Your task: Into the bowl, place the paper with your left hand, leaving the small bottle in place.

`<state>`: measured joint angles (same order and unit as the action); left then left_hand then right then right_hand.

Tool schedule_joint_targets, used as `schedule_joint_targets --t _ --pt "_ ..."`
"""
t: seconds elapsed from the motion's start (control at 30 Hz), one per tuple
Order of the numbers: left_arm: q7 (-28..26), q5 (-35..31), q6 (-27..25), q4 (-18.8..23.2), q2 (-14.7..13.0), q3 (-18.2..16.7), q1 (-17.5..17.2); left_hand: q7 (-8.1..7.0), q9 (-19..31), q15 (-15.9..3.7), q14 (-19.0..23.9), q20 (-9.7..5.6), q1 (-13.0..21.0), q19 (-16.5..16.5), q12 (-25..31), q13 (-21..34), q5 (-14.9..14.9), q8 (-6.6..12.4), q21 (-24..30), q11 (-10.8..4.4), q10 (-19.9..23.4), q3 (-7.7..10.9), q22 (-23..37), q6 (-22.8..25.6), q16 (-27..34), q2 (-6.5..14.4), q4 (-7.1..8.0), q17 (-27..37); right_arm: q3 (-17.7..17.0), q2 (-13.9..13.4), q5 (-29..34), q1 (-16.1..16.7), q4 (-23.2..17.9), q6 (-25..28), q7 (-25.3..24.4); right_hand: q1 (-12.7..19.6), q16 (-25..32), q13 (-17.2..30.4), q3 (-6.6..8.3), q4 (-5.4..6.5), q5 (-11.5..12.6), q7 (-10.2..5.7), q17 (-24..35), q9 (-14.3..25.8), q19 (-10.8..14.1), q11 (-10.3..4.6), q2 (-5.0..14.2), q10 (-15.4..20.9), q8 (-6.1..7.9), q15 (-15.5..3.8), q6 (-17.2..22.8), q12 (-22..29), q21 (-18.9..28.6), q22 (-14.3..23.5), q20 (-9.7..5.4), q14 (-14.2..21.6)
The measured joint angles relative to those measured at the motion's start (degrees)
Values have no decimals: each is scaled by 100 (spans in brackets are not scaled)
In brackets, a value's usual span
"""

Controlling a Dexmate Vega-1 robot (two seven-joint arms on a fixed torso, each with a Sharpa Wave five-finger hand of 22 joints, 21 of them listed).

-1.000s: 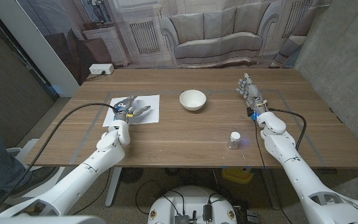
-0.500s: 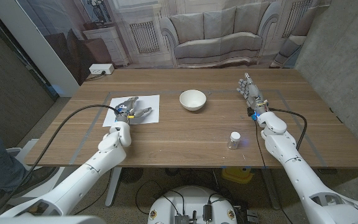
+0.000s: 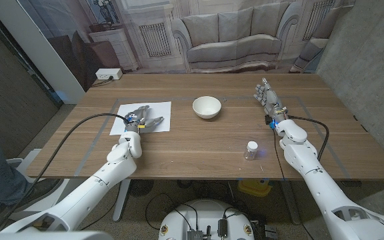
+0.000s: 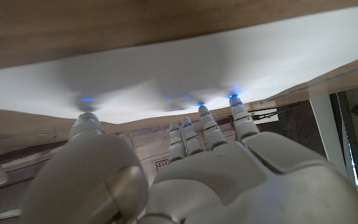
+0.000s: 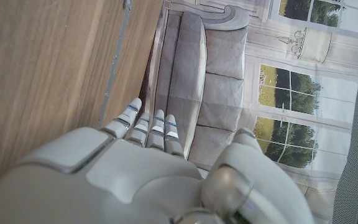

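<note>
We judge the grasp of the paper [image 3: 143, 116] to be in hand: the left hand [image 3: 139, 120] sits over its near edge, well left of the bowl [image 3: 207, 107], fingers [image 4: 205, 124] spread with tips at the sheet, holding nothing that we can see; next they must pinch an edge, lift, and carry it right to the bowl; whether the tips press the sheet we cannot tell; the small bottle [image 3: 251, 149] stands right of the bowl, nearer us on the surface [image 3: 192, 143]; the right hand [image 3: 269, 100] waits further right, fingers straight, empty.
</note>
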<state>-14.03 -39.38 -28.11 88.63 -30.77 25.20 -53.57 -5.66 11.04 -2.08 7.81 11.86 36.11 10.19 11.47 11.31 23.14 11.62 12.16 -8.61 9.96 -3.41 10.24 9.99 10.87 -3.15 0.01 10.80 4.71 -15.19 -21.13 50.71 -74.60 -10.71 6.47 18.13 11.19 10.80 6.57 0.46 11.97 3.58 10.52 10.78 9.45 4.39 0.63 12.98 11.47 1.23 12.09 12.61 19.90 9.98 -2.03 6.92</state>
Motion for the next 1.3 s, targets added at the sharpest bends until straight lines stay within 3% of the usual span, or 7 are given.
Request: schedule_joint_targets --t 0.47,0.57,0.63,0.73,0.93,1.23,1.3 --pt "49 -47 -18 -133 25 52 63 -36 0 -16 87 -10 435 261 0 0 20 13 69 -31 31 88 0 82 1 114 -197 -15 13 34 3 -25 29 5 -9 0 0 0 -24 -24 0 -2 0 0 32 0 0 0 0 0 2 0 -21 0 -32 0" --pt "56 -50 -26 -151 38 59 78 -37 0 -15 87 75 591 345 0 0 44 34 95 -53 53 140 0 82 44 148 -251 -15 13 38 3 -25 29 5 -10 0 0 0 -24 -24 0 -32 0 0 32 0 0 0 0 0 31 0 -42 0 -32 0" --pt "63 -51 -30 -155 41 62 80 -57 0 -8 139 134 731 405 7 0 44 34 118 -53 53 176 1 103 44 181 -310 -15 13 41 3 -24 29 2 -12 0 0 0 -24 -24 0 -31 0 0 32 0 0 0 0 0 31 0 -42 0 -32 0" --pt "69 -51 -31 -156 44 62 81 -78 0 -12 178 23 1003 689 47 0 44 34 149 -58 88 216 5 124 44 233 -421 -15 12 43 2 -17 29 -8 -12 0 0 0 -24 -24 0 -31 0 0 32 0 0 0 0 0 31 0 -42 0 -32 0" --pt "72 -54 -45 -124 52 54 66 -47 0 -15 292 -22 1480 1088 47 0 -48 34 188 -18 127 358 -21 154 44 416 -563 -15 1 44 -16 7 27 -30 -8 0 0 0 -24 -23 0 -31 0 0 31 0 0 0 0 0 31 0 -63 0 -32 0" --pt "53 -39 -56 -49 64 9 16 71 31 -19 619 11 2157 1392 85 15 -291 78 249 53 280 366 -49 272 94 687 -570 2 -21 39 -44 52 -16 -44 6 1 0 0 -24 -23 0 -31 0 0 31 0 1 0 0 0 31 0 -79 0 -31 0" --pt "45 -36 -56 -34 67 -1 5 96 31 -22 718 0 2265 1483 85 30 -363 78 249 86 312 595 -57 297 133 770 -797 2 -24 38 -47 58 -23 -44 6 23 0 0 -24 -23 0 -31 0 0 31 0 23 0 0 0 31 0 -87 0 -31 0"
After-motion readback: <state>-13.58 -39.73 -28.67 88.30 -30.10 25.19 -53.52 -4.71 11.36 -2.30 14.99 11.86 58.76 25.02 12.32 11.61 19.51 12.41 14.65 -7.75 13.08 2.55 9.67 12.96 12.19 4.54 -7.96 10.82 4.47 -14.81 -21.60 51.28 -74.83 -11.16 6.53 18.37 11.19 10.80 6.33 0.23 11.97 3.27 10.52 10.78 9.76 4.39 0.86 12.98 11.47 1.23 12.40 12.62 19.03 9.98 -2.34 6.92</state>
